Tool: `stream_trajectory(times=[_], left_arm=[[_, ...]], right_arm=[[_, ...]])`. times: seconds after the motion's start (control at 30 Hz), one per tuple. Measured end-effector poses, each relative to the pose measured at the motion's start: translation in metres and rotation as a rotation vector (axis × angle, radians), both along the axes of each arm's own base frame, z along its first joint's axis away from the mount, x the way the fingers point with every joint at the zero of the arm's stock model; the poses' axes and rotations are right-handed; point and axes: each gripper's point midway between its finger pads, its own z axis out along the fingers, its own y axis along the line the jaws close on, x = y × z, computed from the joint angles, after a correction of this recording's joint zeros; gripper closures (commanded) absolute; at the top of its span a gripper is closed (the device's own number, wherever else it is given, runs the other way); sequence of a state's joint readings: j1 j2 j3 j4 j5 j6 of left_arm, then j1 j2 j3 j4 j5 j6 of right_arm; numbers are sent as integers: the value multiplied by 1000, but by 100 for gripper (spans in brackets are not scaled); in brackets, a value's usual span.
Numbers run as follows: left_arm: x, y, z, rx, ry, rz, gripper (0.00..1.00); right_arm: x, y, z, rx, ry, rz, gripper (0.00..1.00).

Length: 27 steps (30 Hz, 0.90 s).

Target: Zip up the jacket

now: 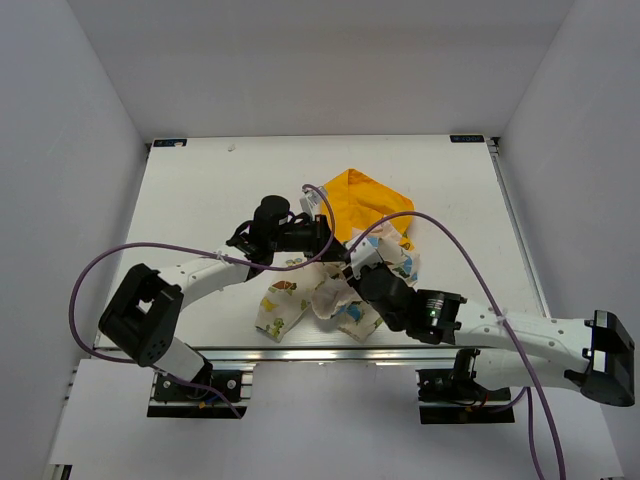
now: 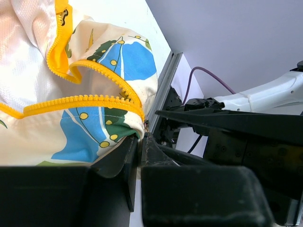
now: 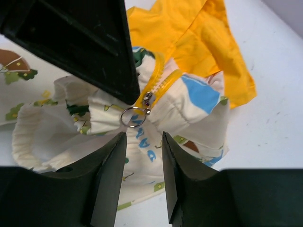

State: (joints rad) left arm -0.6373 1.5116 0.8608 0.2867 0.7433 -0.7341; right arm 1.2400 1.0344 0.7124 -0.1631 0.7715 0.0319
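Note:
The jacket (image 1: 300,300) lies crumpled mid-table, with its yellow hood (image 1: 372,198) at the back. My left gripper (image 1: 326,238) is shut on the jacket's hem at the end of the yellow zipper; in the left wrist view (image 2: 141,137) the printed fabric (image 2: 94,127) and zipper teeth (image 2: 80,100) run into the jaws. My right gripper (image 1: 357,268) is open. In the right wrist view (image 3: 144,138) it sits just short of the zipper's metal ring pull (image 3: 133,117) and slider (image 3: 149,98), not touching them. The left finger (image 3: 90,42) is clear of the fabric beside the slider.
The table's near metal rail (image 2: 163,90) runs just beyond the jacket's hem. The right arm (image 2: 255,97) and a purple cable (image 2: 208,75) lie close past the left fingers. White walls enclose the table (image 1: 200,190) on three sides.

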Motion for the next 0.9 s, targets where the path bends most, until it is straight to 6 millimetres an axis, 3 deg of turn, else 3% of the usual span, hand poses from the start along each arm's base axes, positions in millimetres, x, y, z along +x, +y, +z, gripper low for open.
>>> stream_trajectory(times=[0.6,0.9], left_arm=[[0,1,-1,5,6,3,100],[1,1,-2,7,4,12,100]], right_arm=[[17,16,3,-66,-107,5,51],[20,17,1,-71,-118,-16,80]])
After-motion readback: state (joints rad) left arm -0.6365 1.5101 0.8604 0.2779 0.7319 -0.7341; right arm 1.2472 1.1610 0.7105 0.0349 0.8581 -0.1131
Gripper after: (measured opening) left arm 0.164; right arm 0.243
